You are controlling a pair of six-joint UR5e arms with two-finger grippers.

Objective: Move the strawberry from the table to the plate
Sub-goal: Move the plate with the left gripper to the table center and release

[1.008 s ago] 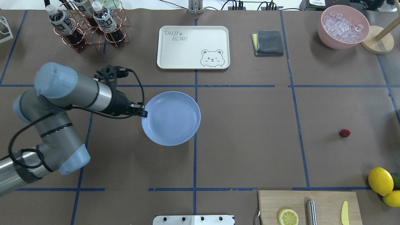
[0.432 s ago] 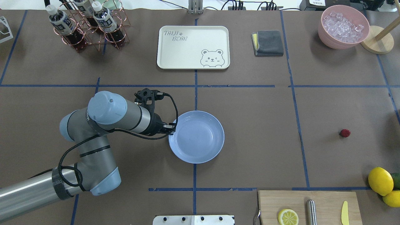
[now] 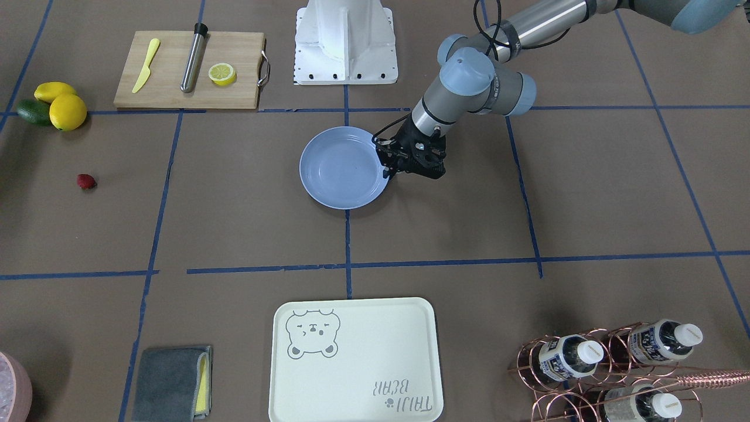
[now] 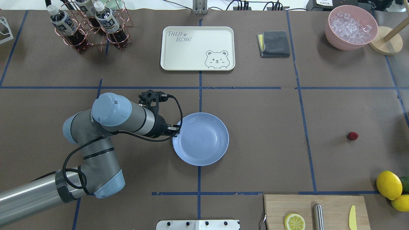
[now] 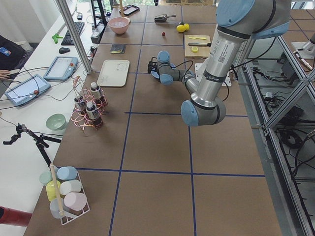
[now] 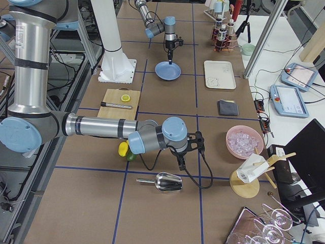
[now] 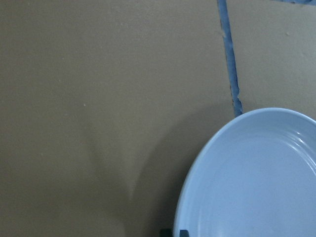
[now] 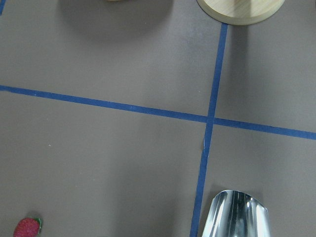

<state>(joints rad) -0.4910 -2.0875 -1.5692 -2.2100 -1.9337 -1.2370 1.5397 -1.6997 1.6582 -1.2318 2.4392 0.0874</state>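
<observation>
A: Biggest first. We've got the brown paper desk (image 4: pixel 255 127) taped into blue squares, with the left arm (image 4: pixel 108 124) stretched low over its middle. The cream bear tray (image 4: pixel 191 51) lies at the far side, and only its flat printed face shows.

B: Yep. Next down, the light-blue plate (image 4: pixel 204 140) sits across the centre tape line, and all we see inside it is glossy blue. The left claw (image 4: pixel 176 130) is pinched narrow onto the plate's rim on the arm's side.

A: The pink bowl (image 4: pixel 335 43) in the far right corner is heaped with ice cubes (image 4: pixel 351 27). We only catch the right claw (image 6: pixel 181 161) from the side camera, so we can't tell if it's wide or closed.

B: Smallest is the strawberry (image 4: pixel 352 136). It's lying on bare desk on the robot's right, well apart from the plate and nearer the lemons (image 4: pixel 389 184). In the wide shots it's too small for us to call a long axis. The right wrist cam has it in the bottom left corner, with green at its right edge and the red body to the left.
</observation>
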